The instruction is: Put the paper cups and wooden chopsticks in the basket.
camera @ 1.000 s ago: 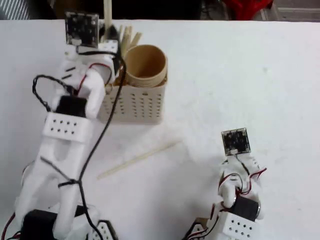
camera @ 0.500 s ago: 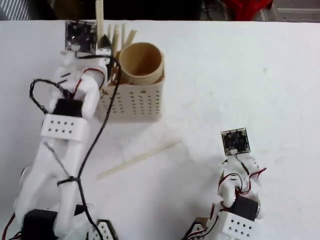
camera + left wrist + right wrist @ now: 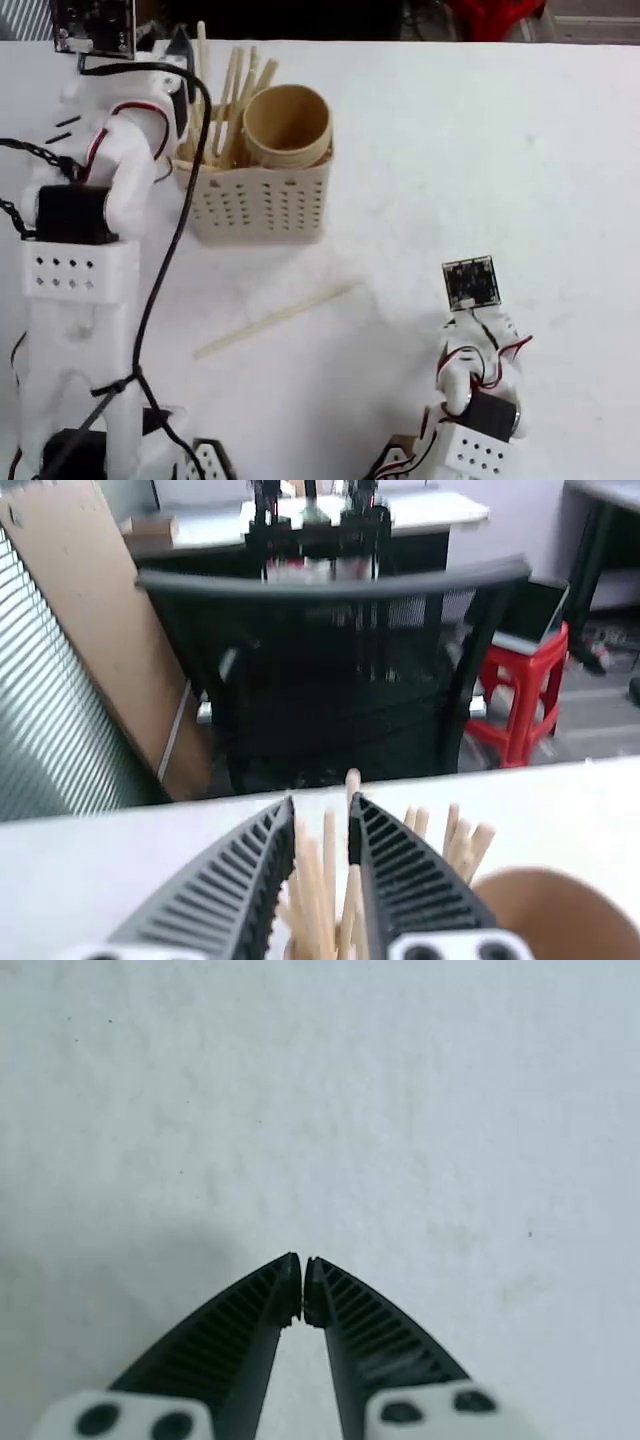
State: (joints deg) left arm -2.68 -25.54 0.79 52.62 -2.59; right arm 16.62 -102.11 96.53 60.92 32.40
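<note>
A white perforated basket (image 3: 262, 203) stands at the back left of the table. It holds a stack of brown paper cups (image 3: 288, 125) and several wooden chopsticks (image 3: 228, 95) leaning upright. One loose chopstick (image 3: 275, 319) lies on the table in front of the basket. My left gripper (image 3: 184, 46) hangs just above the basket's left end. In the left wrist view the left gripper (image 3: 320, 815) is open by a narrow gap, with the chopsticks (image 3: 329, 875) below it and the cup rim (image 3: 560, 910) beside them. My right gripper (image 3: 302, 1265) is shut over bare table.
The right arm (image 3: 470, 345) rests at the front right, well away from the loose chopstick. The white table (image 3: 480, 150) stretches to the right of the basket. Behind the table's far edge stand a black mesh chair (image 3: 330, 670) and a red stool (image 3: 525, 685).
The left gripper let go of an upright chopstick, which now leans in the basket. The left arm rose and drew back to the left. The right arm stayed still.
</note>
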